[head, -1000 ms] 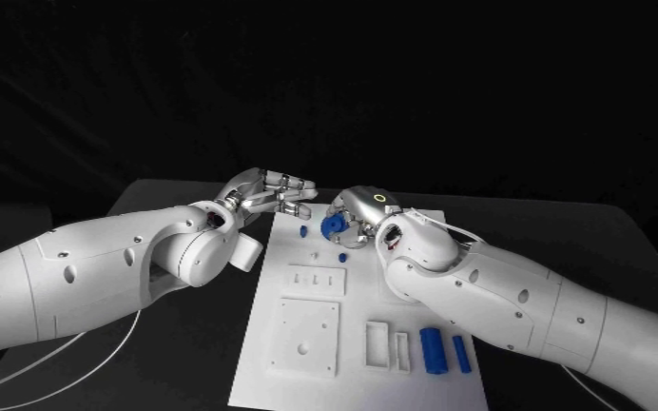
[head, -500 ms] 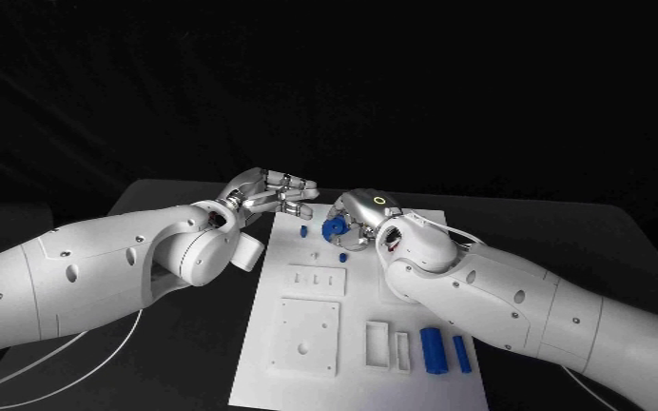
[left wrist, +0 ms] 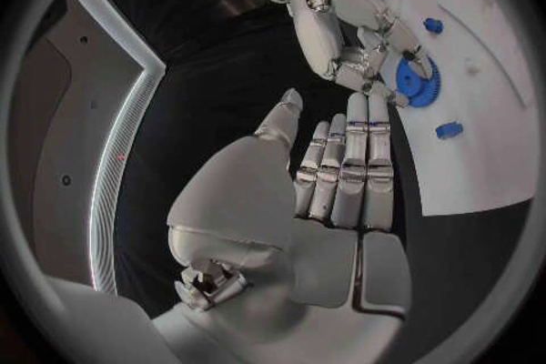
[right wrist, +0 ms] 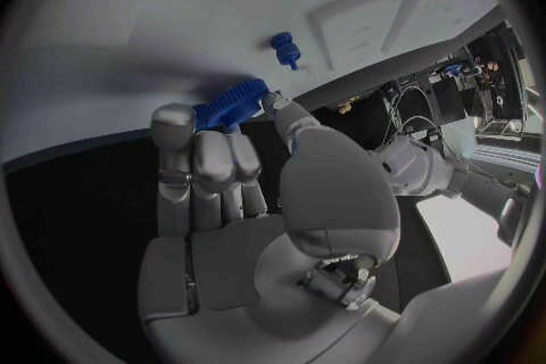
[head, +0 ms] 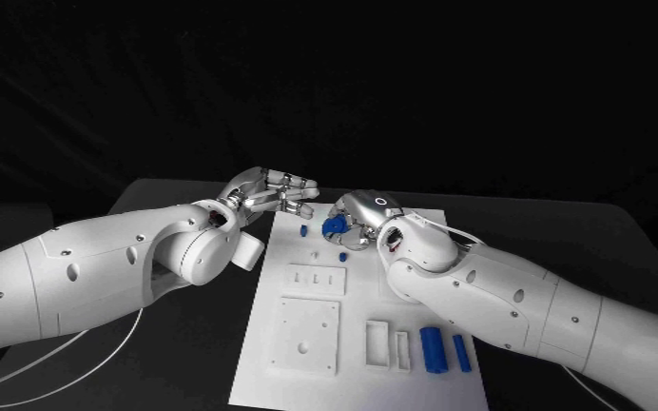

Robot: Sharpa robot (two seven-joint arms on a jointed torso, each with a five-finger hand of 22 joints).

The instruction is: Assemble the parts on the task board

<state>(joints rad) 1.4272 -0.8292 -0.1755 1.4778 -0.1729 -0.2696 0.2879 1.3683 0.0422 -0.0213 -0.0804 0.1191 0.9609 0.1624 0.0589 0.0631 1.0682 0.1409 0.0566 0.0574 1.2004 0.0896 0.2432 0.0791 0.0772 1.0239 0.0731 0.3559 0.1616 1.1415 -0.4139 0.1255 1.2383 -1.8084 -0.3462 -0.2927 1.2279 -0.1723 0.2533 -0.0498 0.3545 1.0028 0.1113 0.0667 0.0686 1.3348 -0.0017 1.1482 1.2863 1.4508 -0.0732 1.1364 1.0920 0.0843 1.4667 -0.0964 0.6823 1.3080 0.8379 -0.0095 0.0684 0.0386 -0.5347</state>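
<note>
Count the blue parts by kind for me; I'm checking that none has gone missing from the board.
Blue gear, pinched in the right hand: 1
Small blue pegs standing on the board: 2
Long blue pieces lying at the board's near end: 2
Blue piece lying by the right arm: 1
Total: 6

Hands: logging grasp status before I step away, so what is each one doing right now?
Left hand: open, fingers straight, holding nothing.
Right hand: holding the blue gear at the task board.

head: high, looking down on task board [head: 359, 335] | wrists: close behind hands | shared: blue gear [left wrist: 417, 84]
</note>
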